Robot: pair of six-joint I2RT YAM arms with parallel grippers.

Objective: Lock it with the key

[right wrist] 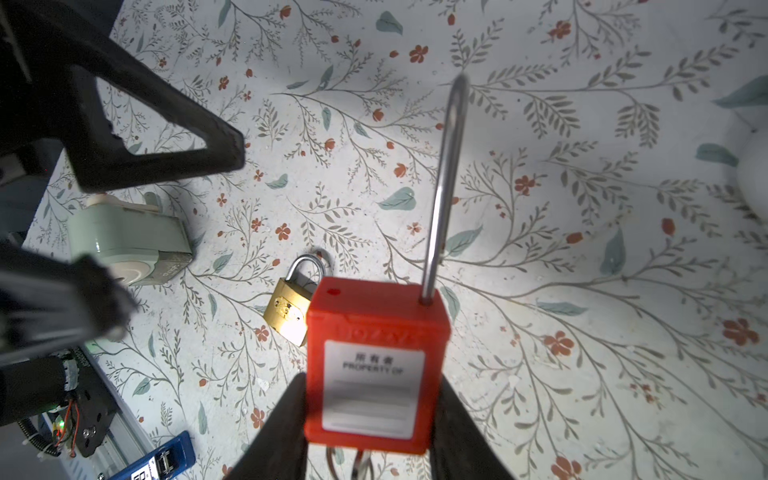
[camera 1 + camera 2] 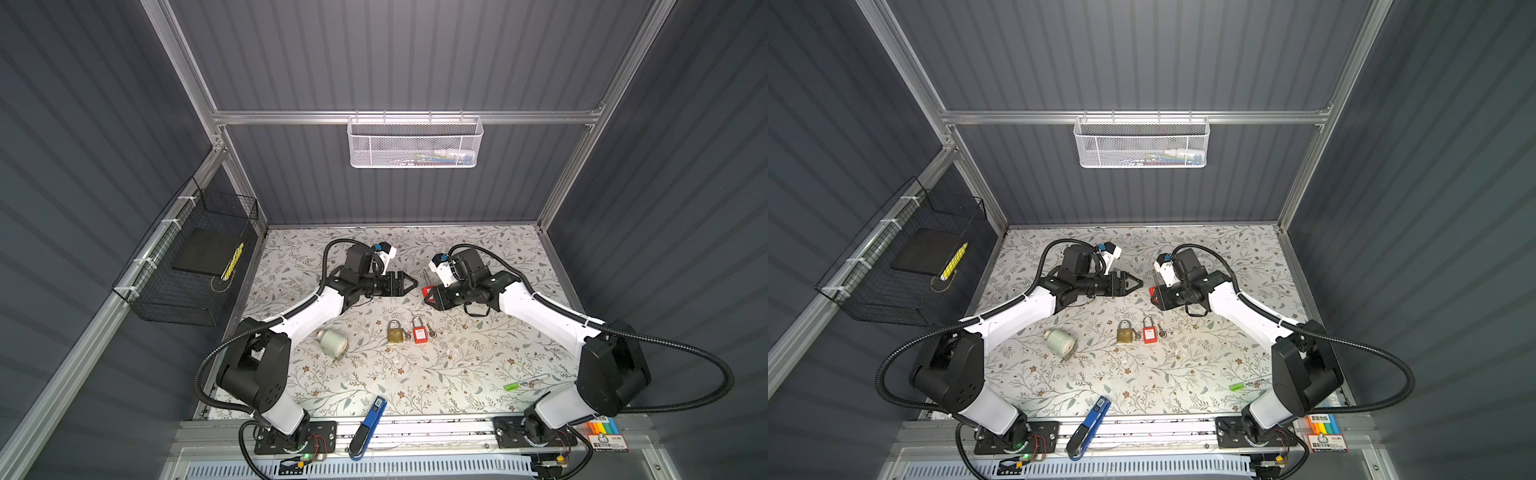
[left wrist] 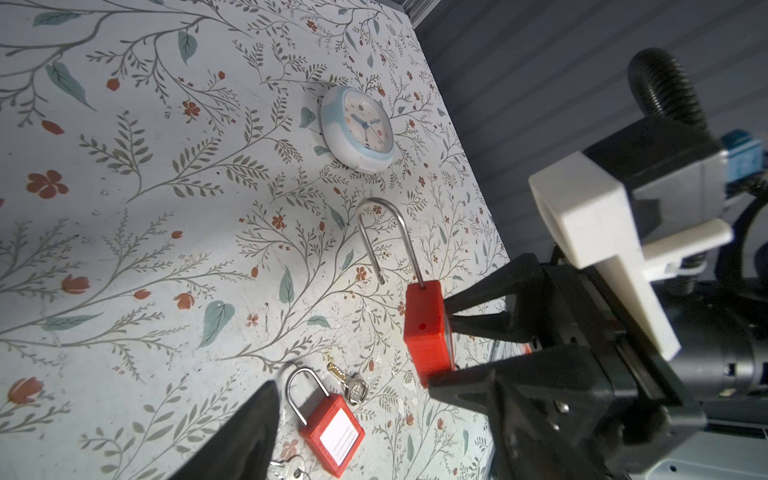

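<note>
- The red padlock (image 1: 374, 320) is clamped between the right gripper (image 1: 372, 390) jaws. They are closed part-way onto the two narrow sides of its body, and the label face is left free.
- Its shackle (image 1: 442, 195) sticks out ahead of those jaws. One leg is seated in the body and the free leg is swung clear of its hole.
- The left gripper (image 2: 409, 284) jaws stand wide apart and empty. They face the padlock from near and do not touch it.
- The body looks like hard, smooth moulded plastic, boxy and probably light. It may twist if pushed off-centre, so the hold on its flat sides suits it.
- The shackle is a thin polished steel rod bent into a long U, stiff and likely slippery. It is best taken near the bend, to turn it over the hole and press it in.
- Something metallic hangs under the body, behind the right jaws. I cannot tell whether it is a key.
- A loose key (image 3: 349, 384) lies on the table (image 1: 582, 124) beneath both jaws, beside a small red padlock (image 3: 330, 432). It is flat and thin, so probably awkward to pinch.
</note>
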